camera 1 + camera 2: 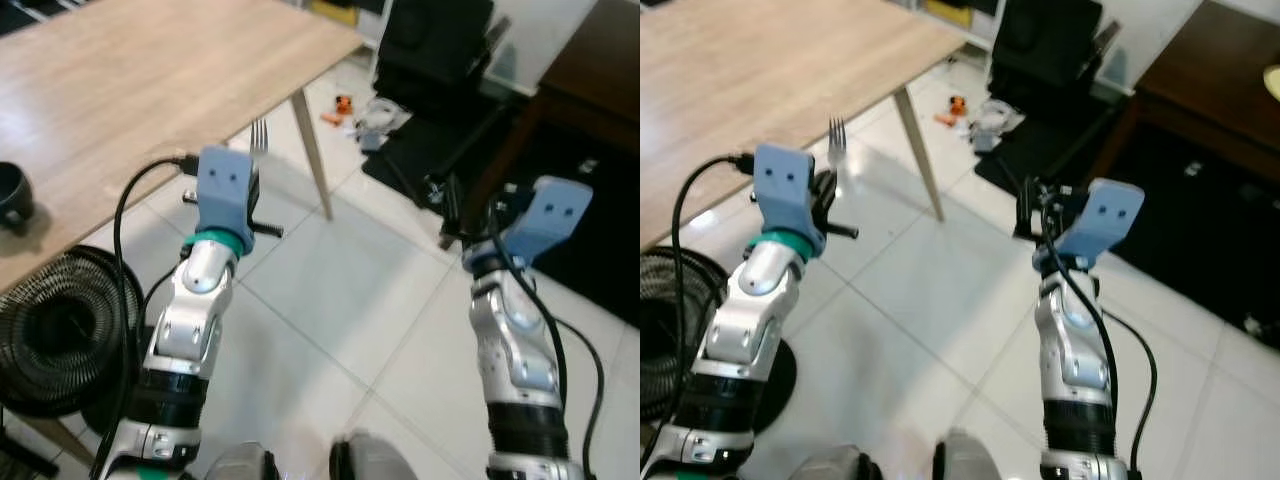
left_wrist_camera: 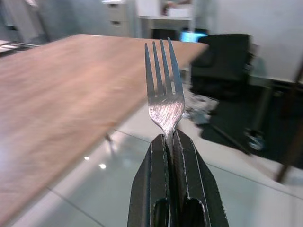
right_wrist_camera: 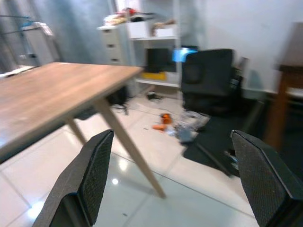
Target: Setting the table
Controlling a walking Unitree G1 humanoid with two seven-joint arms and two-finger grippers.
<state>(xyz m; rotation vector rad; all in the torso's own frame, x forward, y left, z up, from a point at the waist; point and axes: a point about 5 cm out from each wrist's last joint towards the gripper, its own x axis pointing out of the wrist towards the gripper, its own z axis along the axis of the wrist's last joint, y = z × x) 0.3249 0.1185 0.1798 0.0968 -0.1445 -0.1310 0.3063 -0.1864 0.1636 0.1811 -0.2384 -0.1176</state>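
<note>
In the left eye view, the left gripper [image 1: 252, 185] is raised beside the long edge of the wooden table [image 1: 150, 70], near its corner leg, clenched on a silver fork [image 1: 259, 137] whose tines point up just off that edge. A dark mug [image 1: 14, 195] sits on the table near the same edge, well apart from the fork, and a black wire fan [image 1: 55, 330] stands on the tiled floor below it.

In the right eye view, the right gripper [image 1: 1032, 205] is held up over the floor, well clear of the table, in front of a black office chair [image 1: 1045, 50].

The left wrist view shows both fingers [image 2: 154, 179] pressed shut on the fork's neck.

The right wrist view shows its fingers [image 3: 94, 175] spread wide, holding nothing.
</note>
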